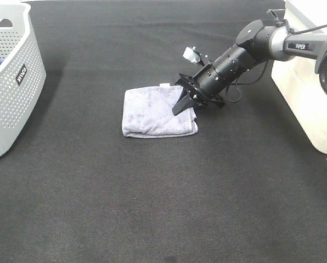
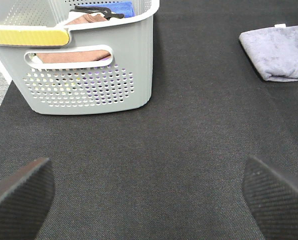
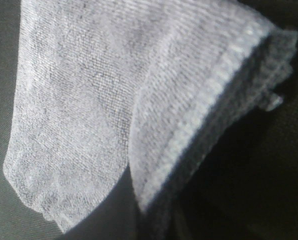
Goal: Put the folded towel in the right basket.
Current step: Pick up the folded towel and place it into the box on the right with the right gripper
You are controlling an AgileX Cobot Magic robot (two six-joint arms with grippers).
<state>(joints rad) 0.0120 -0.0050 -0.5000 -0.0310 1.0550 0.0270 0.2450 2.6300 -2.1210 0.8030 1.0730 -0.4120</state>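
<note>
Our right end effector (image 1: 181,105) is closing its tips on the pale grey-lavender folded terry towel (image 1: 150,112), which lies flat on the black worktop (image 1: 152,208) directly beneath. It is almost closed. The cloth looks soft and light, so we would pinch all layers at this edge.

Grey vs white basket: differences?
Colour: the grey basket is mid grey, the white basket cream. Walls: the grey basket is perforated with a dark label; the white basket looks smooth. Contents: the grey basket holds a brown cloth and a blue cloth; the white basket's inside is out of view. Both stand on the black mat.
</note>
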